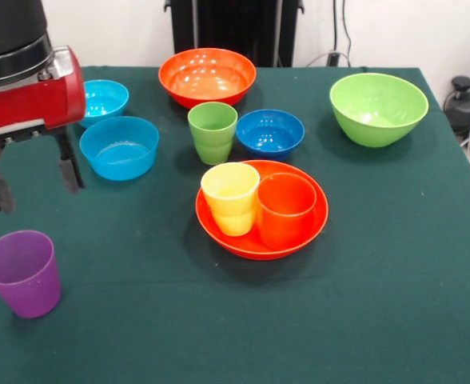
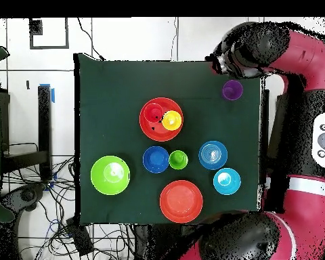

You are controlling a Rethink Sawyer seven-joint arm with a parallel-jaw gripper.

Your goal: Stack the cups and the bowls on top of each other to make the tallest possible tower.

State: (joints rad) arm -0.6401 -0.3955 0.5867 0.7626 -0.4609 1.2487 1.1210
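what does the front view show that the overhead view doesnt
Only the front view shows the gripper with its fingers open, hanging above and in front of the purple cup, and the cups' heights and sides. Only the overhead view shows the whole red arm curving round the table's edge, and cables on the floor. Both show the yellow cup and orange cup standing in an orange bowl.

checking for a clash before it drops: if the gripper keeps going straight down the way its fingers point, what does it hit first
Probably the bare green tablecloth. The open gripper hangs above and in front of the purple cup; depth is unclear, so it might clip the cup's rim instead.
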